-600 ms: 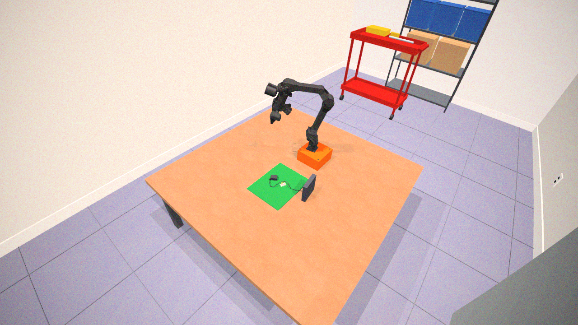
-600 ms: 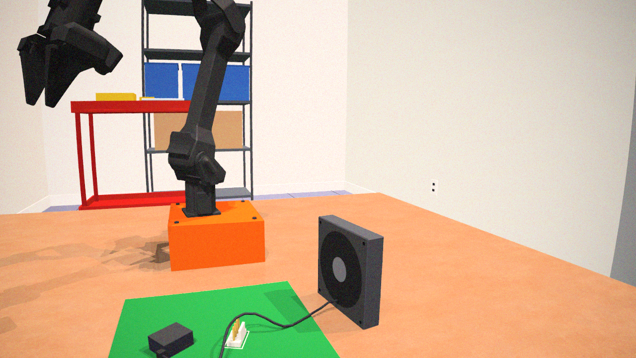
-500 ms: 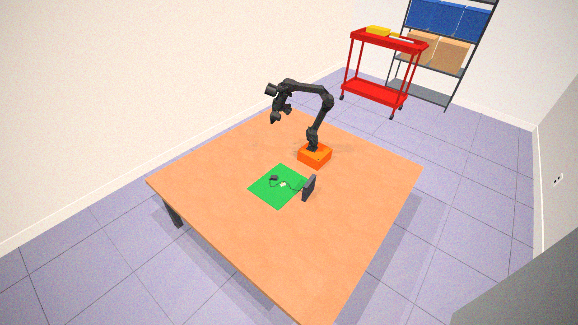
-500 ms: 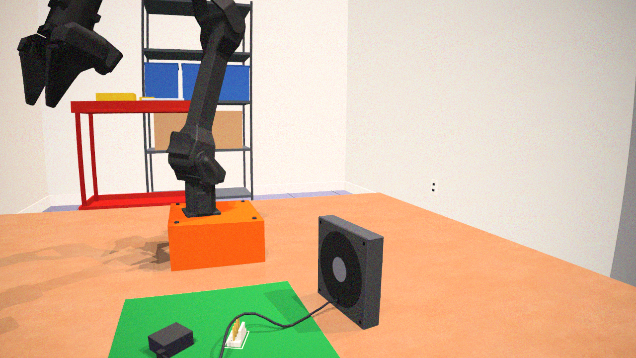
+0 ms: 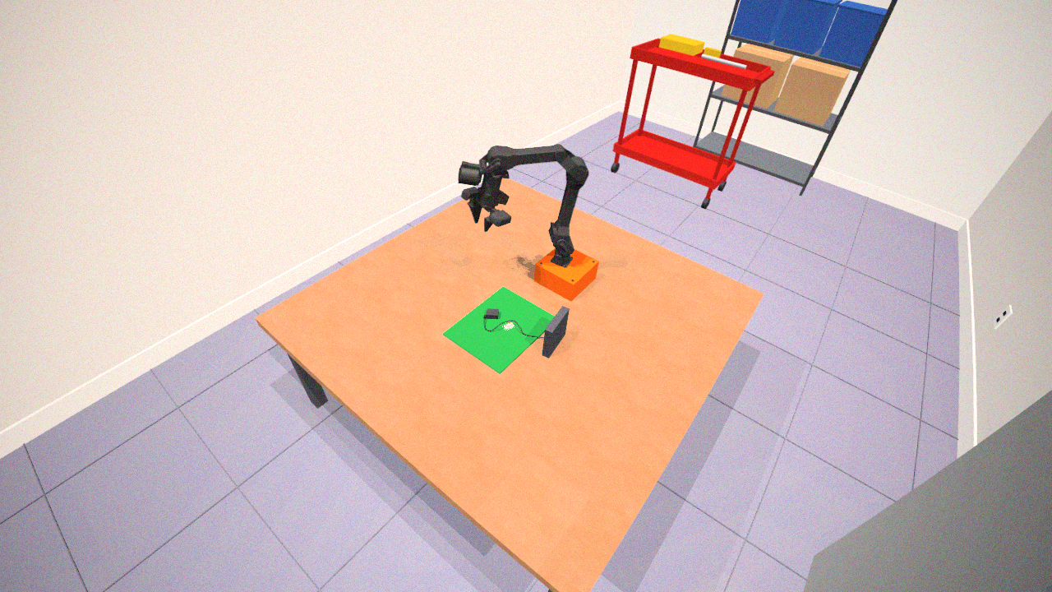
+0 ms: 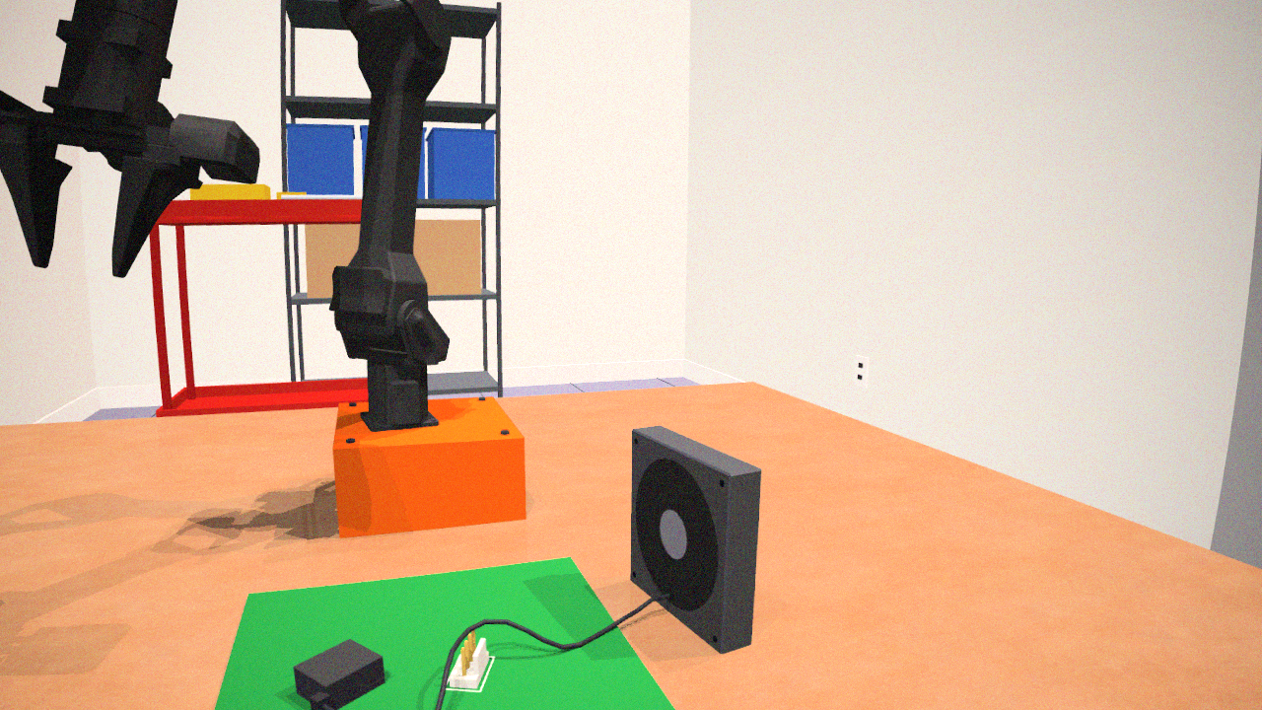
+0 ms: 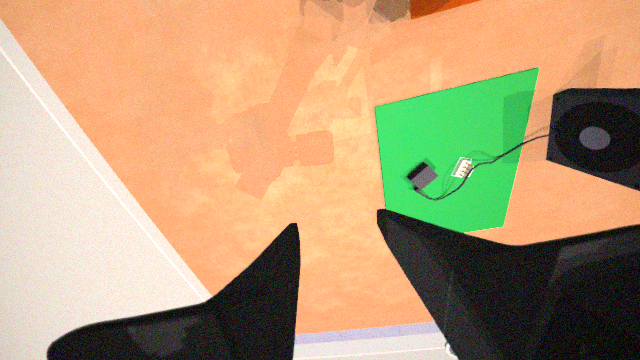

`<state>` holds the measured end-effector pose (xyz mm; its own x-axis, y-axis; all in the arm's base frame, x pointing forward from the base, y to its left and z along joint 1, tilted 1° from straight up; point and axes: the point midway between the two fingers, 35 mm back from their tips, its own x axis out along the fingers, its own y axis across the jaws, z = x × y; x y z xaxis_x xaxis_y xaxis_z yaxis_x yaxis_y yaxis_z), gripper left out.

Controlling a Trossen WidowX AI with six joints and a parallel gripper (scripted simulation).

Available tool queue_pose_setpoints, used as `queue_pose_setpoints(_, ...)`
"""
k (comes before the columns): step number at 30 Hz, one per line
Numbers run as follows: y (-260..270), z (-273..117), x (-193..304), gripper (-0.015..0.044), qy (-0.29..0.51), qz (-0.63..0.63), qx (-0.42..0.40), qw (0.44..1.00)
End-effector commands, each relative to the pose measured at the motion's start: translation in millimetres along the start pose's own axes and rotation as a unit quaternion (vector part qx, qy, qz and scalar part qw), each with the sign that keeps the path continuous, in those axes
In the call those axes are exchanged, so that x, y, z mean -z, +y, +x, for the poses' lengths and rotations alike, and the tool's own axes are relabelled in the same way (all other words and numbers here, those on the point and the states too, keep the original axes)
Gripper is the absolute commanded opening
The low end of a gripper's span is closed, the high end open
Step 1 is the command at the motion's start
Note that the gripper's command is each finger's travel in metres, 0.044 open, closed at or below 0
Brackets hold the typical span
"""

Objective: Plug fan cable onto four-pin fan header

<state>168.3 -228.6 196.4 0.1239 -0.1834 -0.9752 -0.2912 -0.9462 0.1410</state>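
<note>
The black plug lies on the green board. The white four-pin header stands on the board beside it, its gold pins bare. A thin black cable runs from the plug past the header to the dark fan, which stands upright at the board's edge. My gripper is open and empty, high above the table and away from the plug.
The orange base block of the arm stands on the wooden table behind the board. A red cart and a shelf rack stand beyond the table.
</note>
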Motion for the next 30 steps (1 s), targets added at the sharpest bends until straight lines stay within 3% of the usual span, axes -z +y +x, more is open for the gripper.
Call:
queue_pose_setpoints(1,-40.4,41.0,41.6,0.021,-0.005,-0.347,0.072,0.935)
queue_pose_setpoints(12,-91.2,82.3,71.1,0.021,0.021,-0.652,0.139,0.745)
queue_pose_setpoints(25,-161.4,130.5,88.0,0.021,0.09,-0.89,0.198,0.4)
queue_pose_setpoints(30,-164.9,132.8,88.2,0.021,0.094,-0.897,0.201,0.382)
